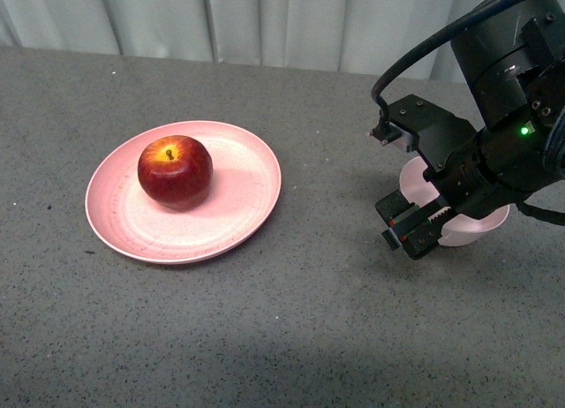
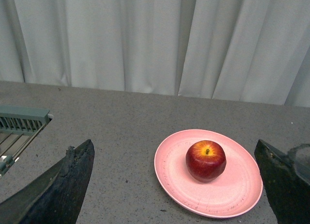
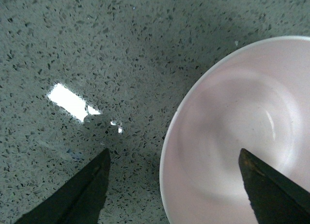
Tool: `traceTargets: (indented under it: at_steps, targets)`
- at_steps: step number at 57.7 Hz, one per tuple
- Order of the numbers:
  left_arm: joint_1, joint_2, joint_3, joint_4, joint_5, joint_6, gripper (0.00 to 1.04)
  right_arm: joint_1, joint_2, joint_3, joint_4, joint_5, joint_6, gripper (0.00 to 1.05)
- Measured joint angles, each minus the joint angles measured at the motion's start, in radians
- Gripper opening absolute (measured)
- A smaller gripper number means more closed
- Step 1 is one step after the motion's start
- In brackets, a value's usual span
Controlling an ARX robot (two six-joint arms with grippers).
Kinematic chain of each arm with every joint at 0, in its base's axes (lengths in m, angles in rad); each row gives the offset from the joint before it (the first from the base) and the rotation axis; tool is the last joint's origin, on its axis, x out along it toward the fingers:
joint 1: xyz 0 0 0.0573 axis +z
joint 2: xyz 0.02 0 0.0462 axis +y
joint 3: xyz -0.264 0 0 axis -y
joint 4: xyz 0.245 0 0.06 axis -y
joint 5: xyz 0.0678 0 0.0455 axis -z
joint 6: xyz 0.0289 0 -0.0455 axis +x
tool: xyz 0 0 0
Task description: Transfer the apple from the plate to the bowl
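The dark red apple (image 1: 175, 170) sits upright on the wide pink plate (image 1: 243, 205) at the left of the grey table. It also shows in the left wrist view (image 2: 206, 160) on the plate (image 2: 237, 190). The pale pink bowl (image 1: 481, 224) stands at the right, mostly hidden behind my right arm. My right gripper (image 1: 408, 221) is open and empty, hovering over the bowl's near-left rim; in the right wrist view the empty bowl (image 3: 232, 136) lies below my right gripper (image 3: 177, 183). My left gripper (image 2: 177, 185) is open and empty, well back from the plate; it is out of the front view.
A grey slatted rack (image 2: 19, 124) lies at the table's edge in the left wrist view. White curtains (image 1: 265, 19) hang behind the table. Bare grey tabletop (image 1: 335, 178) lies between plate and bowl.
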Motion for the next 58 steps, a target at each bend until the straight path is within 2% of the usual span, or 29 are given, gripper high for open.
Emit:
traceTargets:
  at_steps: [10,22,33,50,58]
  targets:
    - [0.000,0.000,0.000,0.000,0.000,0.000,0.98,0.000,0.013,0.006,-0.010,0.010,0.014,0.45]
    - [0.000,0.000,0.000,0.000,0.000,0.000,0.98,-0.001,0.013,0.011,-0.017,0.026,0.020,0.01]
    - [0.000,0.000,0.000,0.000,0.000,0.000,0.98,0.004,0.006,0.011,-0.009,0.054,-0.009,0.01]
    - [0.000,0.000,0.000,0.000,0.000,0.000,0.98,0.071,-0.052,0.072,-0.052,-0.089,0.016,0.01]
    - [0.000,0.000,0.000,0.000,0.000,0.000,0.98,0.125,-0.042,0.116,-0.069,-0.105,0.041,0.01]
